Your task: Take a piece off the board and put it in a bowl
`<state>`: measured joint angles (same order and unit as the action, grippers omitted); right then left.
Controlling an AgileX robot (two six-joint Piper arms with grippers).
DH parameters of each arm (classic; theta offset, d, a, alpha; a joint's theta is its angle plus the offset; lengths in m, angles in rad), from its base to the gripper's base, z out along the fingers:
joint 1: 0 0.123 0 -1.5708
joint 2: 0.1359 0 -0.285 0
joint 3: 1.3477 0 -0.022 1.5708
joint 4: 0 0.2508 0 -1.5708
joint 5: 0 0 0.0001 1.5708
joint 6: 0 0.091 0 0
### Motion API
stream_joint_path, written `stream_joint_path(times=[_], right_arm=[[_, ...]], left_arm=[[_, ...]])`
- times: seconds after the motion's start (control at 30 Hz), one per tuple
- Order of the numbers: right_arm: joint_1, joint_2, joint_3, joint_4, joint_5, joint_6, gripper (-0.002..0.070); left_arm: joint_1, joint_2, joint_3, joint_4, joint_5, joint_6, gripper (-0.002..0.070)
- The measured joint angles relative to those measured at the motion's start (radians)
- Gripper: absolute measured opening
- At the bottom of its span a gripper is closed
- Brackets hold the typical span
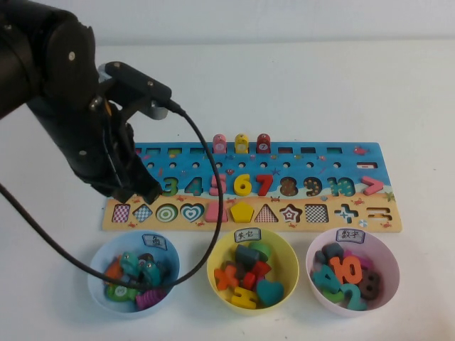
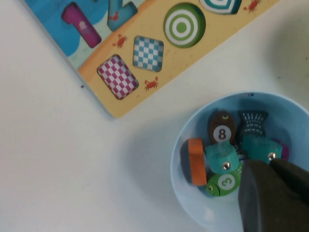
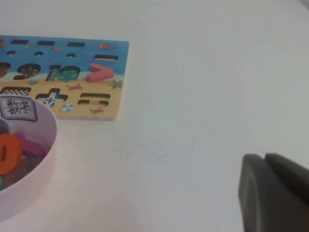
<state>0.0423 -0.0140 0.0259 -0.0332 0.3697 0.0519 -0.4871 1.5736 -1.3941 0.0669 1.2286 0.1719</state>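
Pink trapezoid piece [image 1: 216,212]: seated in the board [image 1: 370,170] lower strip, right of the left gripper [image 1: 136,190], whose jaws look pressed together, empty; likely light, rigid, smooth; pinch across its slanted edges; yellow bowl [image 1: 284,288] just below it; right gripper [image 3: 275,193] clenched, empty, beyond the board's far end.

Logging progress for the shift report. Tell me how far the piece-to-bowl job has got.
Done: nothing; the pink trapezoid piece still sits in the board. In hand: the left gripper, shut and empty, hangs near the board's left end and the light blue bowl. The right gripper, shut, is parked right of the board. Left: grasp the piece, carry it to the yellow bowl.
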Motion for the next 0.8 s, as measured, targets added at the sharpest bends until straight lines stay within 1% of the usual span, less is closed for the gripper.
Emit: stream_joint_path(times=[0.23, 0.53, 0.6, 0.7, 0.8], right_arm=[[0.000, 0.000, 0.000, 0.000, 0.000, 0.000, -0.0017], [0.000, 0.000, 0.000, 0.000, 0.000, 0.000, -0.0017], [0.000, 0.000, 0.000, 0.000, 0.000, 0.000, -0.0017], [0.000, 0.000, 0.000, 0.000, 0.000, 0.000, -0.0017], [0.000, 0.000, 0.000, 0.000, 0.000, 0.000, -0.0017]], left_arm=[[-0.002, 0.044, -0.067, 0.004, 0.000, -0.005, -0.0003], [-0.002, 0.111, -0.094, 0.004, 0.000, -0.004, -0.0003], [-0.002, 0.129, -0.103, -0.001, 0.000, -0.004, 0.0007], [-0.002, 0.152, -0.113, -0.031, -0.003, -0.004, 0.0065], [-0.002, 0.172, -0.114, -0.088, -0.043, -0.004, 0.0168]])
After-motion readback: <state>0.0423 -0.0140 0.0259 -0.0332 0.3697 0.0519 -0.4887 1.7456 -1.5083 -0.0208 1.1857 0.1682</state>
